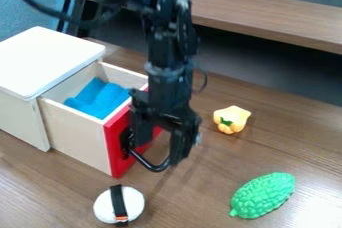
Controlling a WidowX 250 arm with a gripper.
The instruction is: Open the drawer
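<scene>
The drawer (77, 134) stands pulled out of its white-topped wooden cabinet (47, 62), so its inside shows, with a blue cloth (100, 98) lying in it. Its front panel (118, 144) is red and carries a black curved handle (152, 167). My gripper (158, 153) hangs down right at this front, its fingers apart and open around the handle area. The gripper and arm hide the right part of the red panel and some of the handle; contact with the handle cannot be told.
A yellow toy pepper (231, 119) lies right of the gripper, and a green bumpy toy (262, 195) sits at the lower right. A white rice-ball toy with a black band (132, 202) is in front of the drawer. Behind runs a raised wooden shelf (267, 14).
</scene>
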